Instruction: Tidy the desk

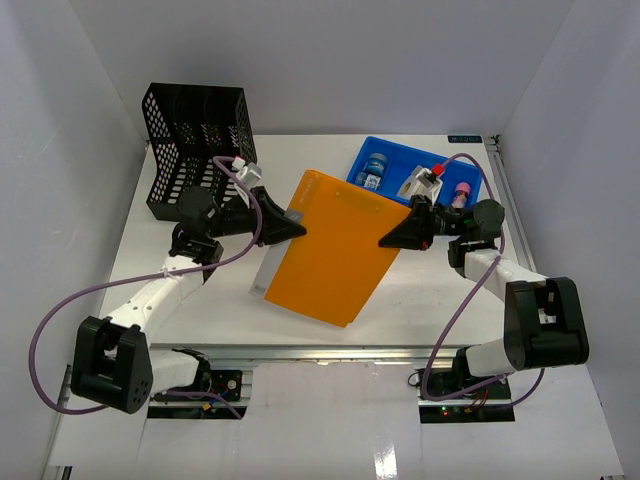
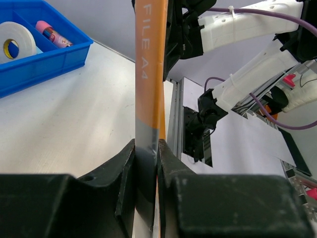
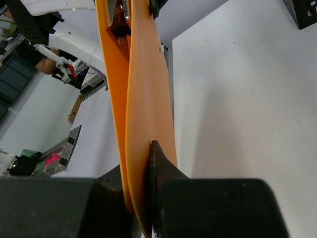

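- Top view: one orange plastic A4 file folder [image 1: 330,250] hangs tilted over the large white desk [image 1: 440,290]. Two arms carry it by opposite edges, probably so it won't sag on the way to the one black mesh rack [image 1: 195,150]. One blue plastic tray [image 1: 425,148] sits at the far right.
- Left wrist: the left gripper [image 2: 146,148] is clamped on the folder's grey spine.
- Right wrist: the right gripper [image 3: 138,168] pinches both folder covers together above the desk.

The orange folder [image 2: 150,74] has the words "FILE A4" printed along its narrow edge, above the folder's grey part. Behind the folder, the label on the small bottle [image 1: 375,168] is too small to read.
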Available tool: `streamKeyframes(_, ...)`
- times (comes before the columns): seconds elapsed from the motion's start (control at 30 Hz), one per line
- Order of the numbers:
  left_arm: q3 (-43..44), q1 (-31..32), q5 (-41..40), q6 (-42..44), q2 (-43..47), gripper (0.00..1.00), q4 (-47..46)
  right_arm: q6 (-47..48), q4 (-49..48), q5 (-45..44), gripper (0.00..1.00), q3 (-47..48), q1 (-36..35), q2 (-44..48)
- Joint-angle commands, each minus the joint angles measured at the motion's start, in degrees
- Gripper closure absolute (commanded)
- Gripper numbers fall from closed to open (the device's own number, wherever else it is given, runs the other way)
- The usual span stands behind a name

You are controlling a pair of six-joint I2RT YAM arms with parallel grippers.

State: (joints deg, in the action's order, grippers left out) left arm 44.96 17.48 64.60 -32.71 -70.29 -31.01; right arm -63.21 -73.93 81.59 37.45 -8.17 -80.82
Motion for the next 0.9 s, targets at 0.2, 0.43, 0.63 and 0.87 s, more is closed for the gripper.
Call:
streamKeyframes(0.2, 13.4, 6.32, 2.11, 25.03, -5.4, 0.46, 30.78, -1.53, -25.09, 2.84, 0.92, 2.54, -0.88, 1.37)
streamKeyframes(0.43, 18.29, 10.17, -0.37, 32.53, -10.43, 0.8, 43.36, -1.89, -25.91, 3.55, 0.92, 2.43, -0.82, 1.7)
streamKeyframes(0.63, 18.13, 10.98, -2.53, 34.2, -9.2, 1.0, 44.82, -2.09, -25.77, 3.67, 0.71, 2.36, -0.75, 1.81)
streamKeyframes(0.87, 16.92, 9.78, -16.17, 33.66, -0.18, 1.0, 44.29, -1.44, -23.56, 3.67, 0.1, 2.29, 3.79, 2.85)
